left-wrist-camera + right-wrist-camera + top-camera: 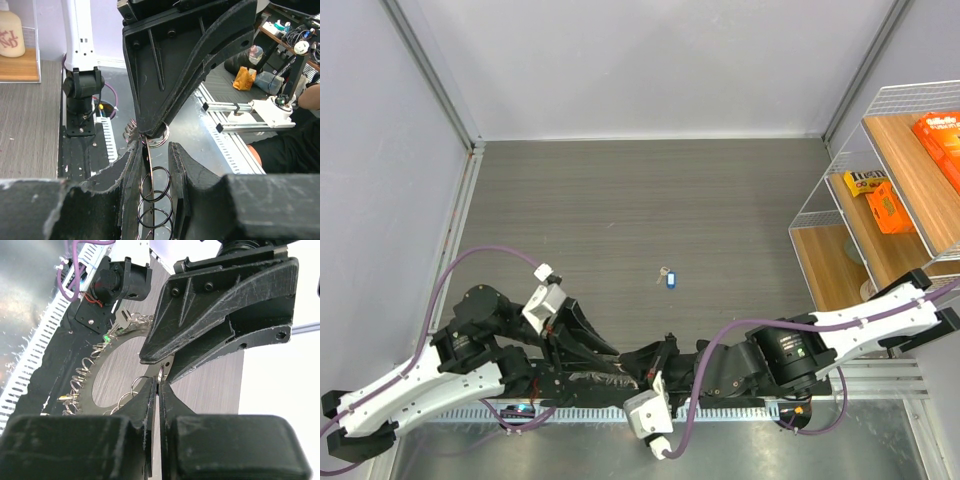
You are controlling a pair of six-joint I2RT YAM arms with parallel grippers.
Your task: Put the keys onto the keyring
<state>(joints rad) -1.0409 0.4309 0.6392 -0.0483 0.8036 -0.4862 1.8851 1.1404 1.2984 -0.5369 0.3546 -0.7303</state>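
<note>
- Here is the keyring (pixel 80 381) in the right wrist view: a broad, flat, dark round band, open in the middle, its rim bristling with small silver wire loops.
- It sits at 6 o'clock in the overhead view, at the near edge of the counter (pixel 620 200), between the two arms.
- The left fingers (pixel 182 167) are open around the band's rim. Edge-on in this view, the band is a thin strip with three loops beside it.
- The right fingers (pixel 145 407) are pinched tight on one small loop of the fringe.
- The blue key (pixel 671 282) lies alone on the counter at 1 o'clock from the fingers, well apart, its silver blade pointing toward 11 o'clock.
- Overhead, the arms cover nearly all of the keyring.
- In the right wrist view, the ring's 4-to-6 o'clock arc is hidden behind the fingers. A green glint on its upper rim is too small to identify.
</note>
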